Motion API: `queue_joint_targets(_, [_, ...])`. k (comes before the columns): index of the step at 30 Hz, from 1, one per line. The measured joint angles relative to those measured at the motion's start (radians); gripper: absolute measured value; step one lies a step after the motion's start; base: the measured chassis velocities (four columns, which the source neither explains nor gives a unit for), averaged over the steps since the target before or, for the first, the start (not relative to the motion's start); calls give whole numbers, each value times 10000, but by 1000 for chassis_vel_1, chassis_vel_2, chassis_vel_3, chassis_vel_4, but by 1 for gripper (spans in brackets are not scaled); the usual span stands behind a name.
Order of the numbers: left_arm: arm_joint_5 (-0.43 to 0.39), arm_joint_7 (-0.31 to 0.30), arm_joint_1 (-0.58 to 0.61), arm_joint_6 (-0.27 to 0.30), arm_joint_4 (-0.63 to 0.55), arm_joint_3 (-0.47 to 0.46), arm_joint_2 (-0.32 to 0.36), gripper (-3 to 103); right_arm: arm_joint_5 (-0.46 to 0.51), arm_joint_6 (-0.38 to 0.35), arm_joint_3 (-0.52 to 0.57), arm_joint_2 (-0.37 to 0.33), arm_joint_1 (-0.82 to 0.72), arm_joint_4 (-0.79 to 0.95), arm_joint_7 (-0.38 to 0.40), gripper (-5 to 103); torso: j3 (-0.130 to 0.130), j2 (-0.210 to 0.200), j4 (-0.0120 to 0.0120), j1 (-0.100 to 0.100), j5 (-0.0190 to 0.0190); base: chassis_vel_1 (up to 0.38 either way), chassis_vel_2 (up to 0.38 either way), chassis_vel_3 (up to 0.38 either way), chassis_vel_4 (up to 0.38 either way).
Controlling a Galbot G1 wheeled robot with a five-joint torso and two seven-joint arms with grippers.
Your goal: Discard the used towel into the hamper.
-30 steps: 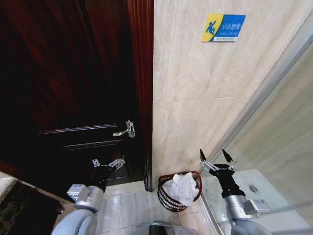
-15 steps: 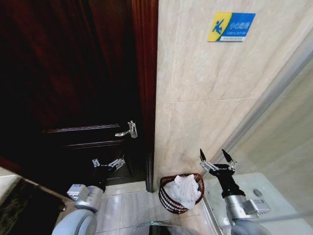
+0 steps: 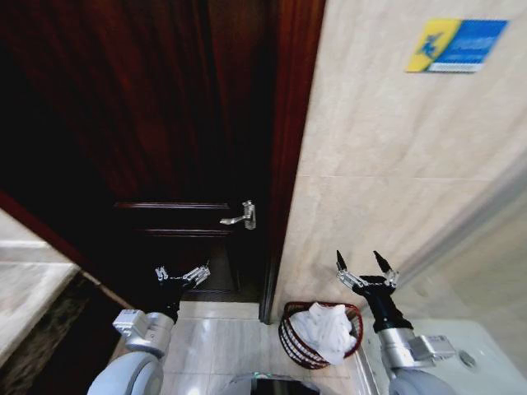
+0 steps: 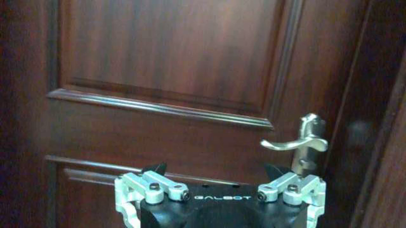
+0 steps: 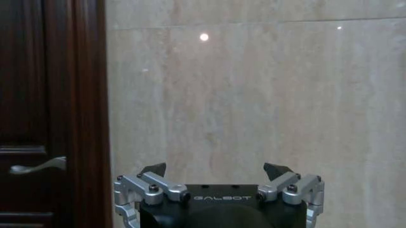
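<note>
Towel (image 3: 325, 327) heaped in hamper (image 3: 294, 339) on floor by tiled wall, one fold draped over rim. Left gripper (image 3: 182, 274) and right gripper (image 3: 363, 269) raised, jaws wide apart, empty. Risk: overhanging fold slipping out, hamper nudged by base.

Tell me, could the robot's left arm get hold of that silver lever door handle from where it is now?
Probably yes. The left end effector is open and faces the dark wooden door. The silver lever door handle sits above it and toward the frame, with nothing between them; it would need to rise.
</note>
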Motion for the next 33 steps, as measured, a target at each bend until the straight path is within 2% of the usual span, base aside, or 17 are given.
queue_joint_targets(13, [0,0,0,0,0,0,0,100,0,0,1,0,0,0,1,100,1,-1,-5,4,0,30,-15,-7,24])
queue_joint_targets(25, [0,0,2,0,0,0,0,100,0,0,3,0,-4,0,1,100,-6,8,-5,-12,-3,166,-160,-167,163])
queue_joint_targets(33, [0,0,-1,0,0,0,0,100,0,0,2,0,1,-1,1,100,2,-1,-4,5,2,33,-27,-34,22])
